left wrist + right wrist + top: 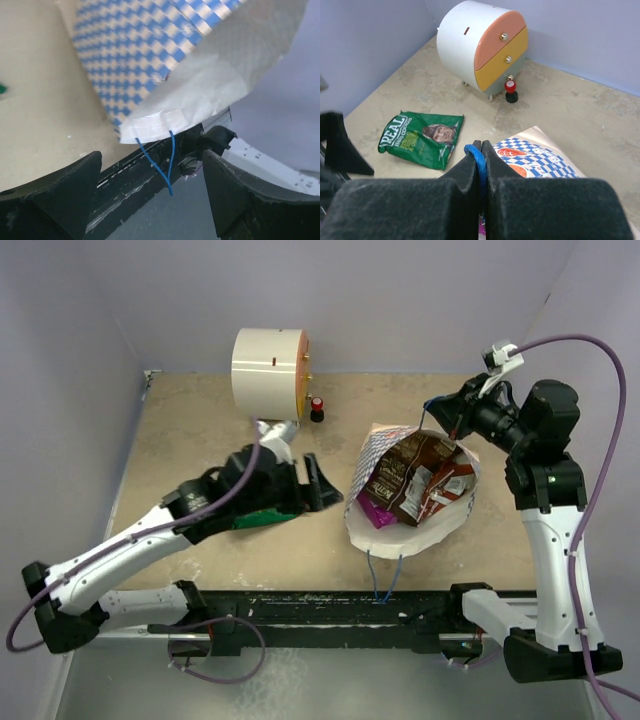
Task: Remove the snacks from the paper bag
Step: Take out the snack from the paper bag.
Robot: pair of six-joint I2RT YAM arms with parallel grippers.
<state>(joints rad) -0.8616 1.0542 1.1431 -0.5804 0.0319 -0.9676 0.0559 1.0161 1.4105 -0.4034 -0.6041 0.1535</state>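
Observation:
The paper bag [385, 455], white inside and blue-checkered outside, stands open mid-table with brown, orange-red and purple snack packets [415, 485] in it. A green packet [262, 518] lies flat on the table left of the bag, under my left arm; it also shows in the right wrist view [420, 138]. My left gripper [325, 485] is open and empty, just left of the bag; its view shows the bag's checkered side [150, 55] and one blue cord handle [160, 162]. My right gripper [481, 150] is shut on the bag's other blue cord handle [476, 154], holding it up at the bag's far right.
A white cylindrical drum [270, 370] with orange and yellow drawer fronts stands at the back, a small red-topped bottle [317, 408] beside it. Purple walls enclose the table. The black rail [330, 605] runs along the near edge.

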